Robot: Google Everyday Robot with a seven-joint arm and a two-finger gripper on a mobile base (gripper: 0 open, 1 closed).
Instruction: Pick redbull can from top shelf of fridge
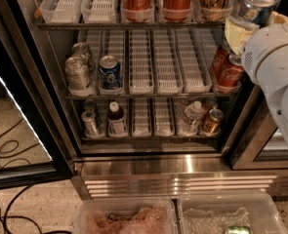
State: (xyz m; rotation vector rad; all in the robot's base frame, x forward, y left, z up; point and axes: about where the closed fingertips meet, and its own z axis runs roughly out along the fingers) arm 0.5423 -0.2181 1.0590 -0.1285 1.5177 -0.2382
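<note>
End effector [248, 26] sits at the upper right, in front of the fridge's [148, 152] right edge, level with the top shelf [133, 25]. Its yellowish fingers [235, 33] wrap the lower body of the redbull can [255, 3], so it is clamped on the can. Can is upright or near it, lid and pull tab facing up, clear of the shelf lanes and out past the right side of the rack, not resting on the white trays [80, 3].

Step, as I judge it: grasp done, can lifted out, carry phase. Next move calls for carrying the can left across the opening without clipping the door frame on the right or the red cola cans [226, 68] just below the grip. Keep the can upright; a slim can could slip if the hold is low.

Top shelf otherwise holds three cans in the middle and right lanes, red and gold, tops cropped. Middle rack: silver cans [77, 71] and a blue can [110, 70] at left, cola cans at right, centre lanes bare. Bottom rack: small bottles and cans at both ends.

Fridge door is open at left, with a lit strip along its edge. Steel grille base below. Speckled floor with black cables [7, 145] at left. Two clear plastic bins [173, 213] at the bottom edge, one with a greenish can in it.
</note>
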